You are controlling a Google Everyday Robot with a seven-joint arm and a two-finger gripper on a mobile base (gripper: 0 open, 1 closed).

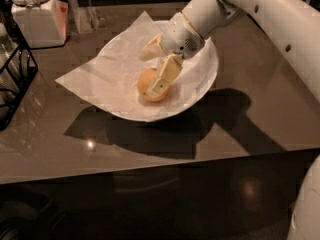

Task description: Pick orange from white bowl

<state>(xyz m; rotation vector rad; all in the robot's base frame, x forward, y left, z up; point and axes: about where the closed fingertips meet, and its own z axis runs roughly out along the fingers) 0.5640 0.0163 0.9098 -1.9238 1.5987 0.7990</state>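
Observation:
The orange [148,88] lies in the white bowl [202,79], on the crinkled white paper sheet [105,76] that lines it and hangs over the left rim. My gripper [149,73] reaches down into the bowl from the upper right. Its fingers are spread apart. One finger [165,75] lies across the orange's right front side and hides part of it. The other finger [151,49] is just behind the fruit. The orange still rests on the paper.
A white lidded jar [34,15] stands at the back left, with a clear upright stand [86,11] beside it. A black wire rack [14,76] is at the left edge. The brown table's front edge [150,171] runs below the bowl.

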